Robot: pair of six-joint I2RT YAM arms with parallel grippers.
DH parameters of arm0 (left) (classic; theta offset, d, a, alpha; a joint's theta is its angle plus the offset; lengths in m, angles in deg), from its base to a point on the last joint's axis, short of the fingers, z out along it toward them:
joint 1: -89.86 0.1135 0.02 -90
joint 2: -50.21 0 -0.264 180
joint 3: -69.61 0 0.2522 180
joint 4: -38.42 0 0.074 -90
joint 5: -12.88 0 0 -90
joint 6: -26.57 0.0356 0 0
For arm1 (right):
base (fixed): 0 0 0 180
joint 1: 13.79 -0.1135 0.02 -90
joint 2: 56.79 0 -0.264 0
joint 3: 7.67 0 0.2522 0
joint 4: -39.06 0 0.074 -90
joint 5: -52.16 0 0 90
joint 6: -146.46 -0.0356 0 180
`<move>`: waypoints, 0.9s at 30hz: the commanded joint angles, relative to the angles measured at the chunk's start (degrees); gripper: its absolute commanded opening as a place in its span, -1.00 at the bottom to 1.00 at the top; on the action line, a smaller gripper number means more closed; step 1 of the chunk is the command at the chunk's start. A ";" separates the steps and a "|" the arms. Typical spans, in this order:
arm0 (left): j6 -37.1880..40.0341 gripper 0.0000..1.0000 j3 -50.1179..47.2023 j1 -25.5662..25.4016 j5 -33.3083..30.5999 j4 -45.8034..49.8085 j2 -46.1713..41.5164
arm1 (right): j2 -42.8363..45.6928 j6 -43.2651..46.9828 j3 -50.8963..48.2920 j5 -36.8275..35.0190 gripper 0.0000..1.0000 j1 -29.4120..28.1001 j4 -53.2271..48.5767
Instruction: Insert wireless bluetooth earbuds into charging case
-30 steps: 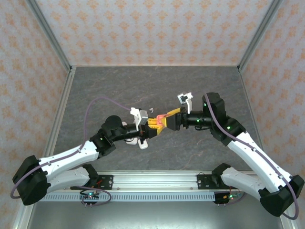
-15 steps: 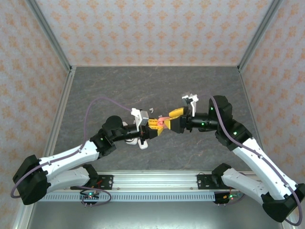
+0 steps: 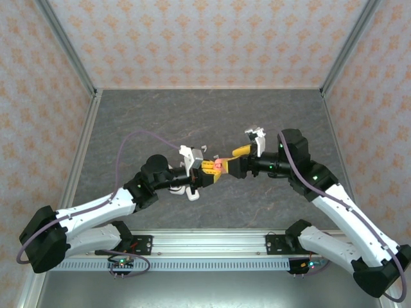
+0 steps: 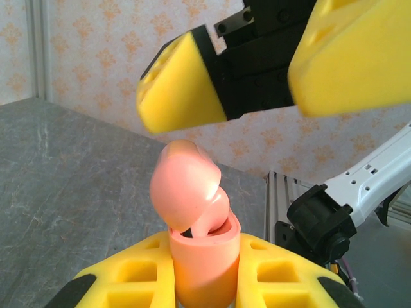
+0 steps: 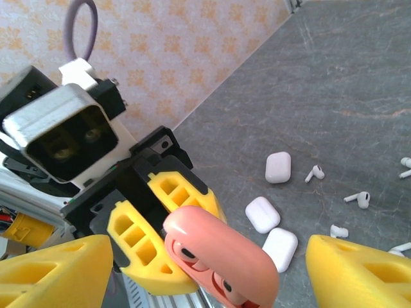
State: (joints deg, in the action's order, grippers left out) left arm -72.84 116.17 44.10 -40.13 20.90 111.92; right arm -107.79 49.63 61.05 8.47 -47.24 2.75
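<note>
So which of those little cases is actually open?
The coral-pink case held in the left gripper: its lid is flipped up, while the three white cases lying below look shut.

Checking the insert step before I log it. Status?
Left gripper shut on coral case, lid open. Right gripper open, straddling the lid, empty. White earbuds loose on table.

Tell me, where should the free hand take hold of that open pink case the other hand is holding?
Probably the domed lid, coming from the side opposite the left hand, one finger on each flank. The pink case has its body wedged in that hand, so only the tilted, hinged-open lid stands free, facing the open right hand.
</note>
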 commanded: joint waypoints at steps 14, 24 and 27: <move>0.36 -1.00 2.45 -0.21 -1.22 -0.08 1.11 | 2.63 0.99 -2.20 5.47 0.35 -0.36 3.13; 0.35 -1.00 6.60 1.41 -7.33 9.95 3.68 | 5.40 -0.41 -0.05 -22.27 0.51 0.74 -4.39; -3.51 -1.00 8.31 6.73 -3.72 10.79 7.15 | 7.40 -2.29 -0.91 -30.24 0.61 2.73 -5.99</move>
State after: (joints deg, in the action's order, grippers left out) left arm -73.72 121.98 46.96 -44.02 28.55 116.84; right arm -102.75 49.08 59.24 -9.04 -45.78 -1.12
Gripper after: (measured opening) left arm 0.187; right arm 0.797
